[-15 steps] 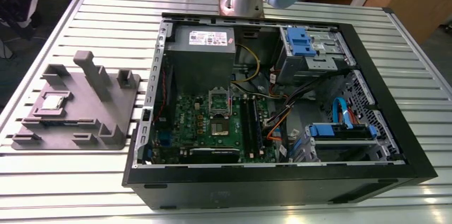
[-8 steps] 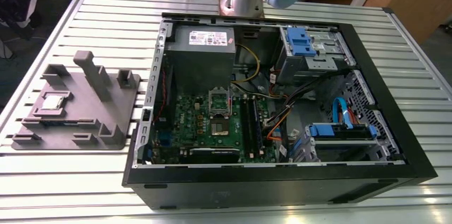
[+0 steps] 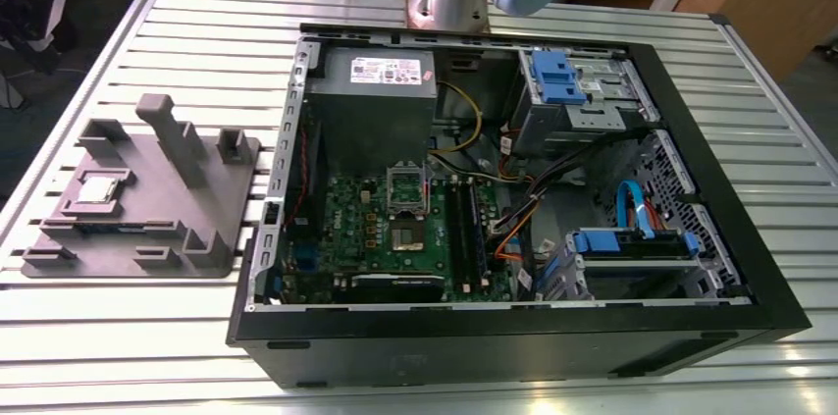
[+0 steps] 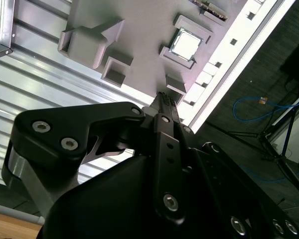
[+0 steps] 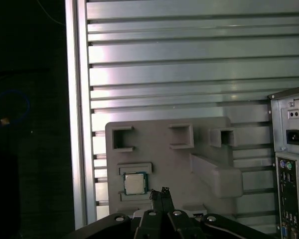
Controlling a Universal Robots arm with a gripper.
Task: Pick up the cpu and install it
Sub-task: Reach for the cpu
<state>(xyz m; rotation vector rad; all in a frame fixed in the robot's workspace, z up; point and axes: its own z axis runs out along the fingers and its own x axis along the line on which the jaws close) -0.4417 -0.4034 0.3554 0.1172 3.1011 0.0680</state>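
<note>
Not much done yet: the small silver-grey square cpu (image 3: 102, 186) sits in its pocket on the grey plastic fixture plate (image 3: 137, 211), by the ribbed metal table's (image 3: 131, 337) edge on the exterior view's left. In the first wrist view the black gripper (image 5: 162, 191) hovers near it, pinched closed and empty, and the dark square socket (image 3: 408, 235) looks unfilled

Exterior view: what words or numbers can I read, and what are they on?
"DELL" can be read on the green motherboard.
White label on the power supply: print too small to read.
Sticker on the drive cage: too small to read.
Cpu: no print legible.
</note>
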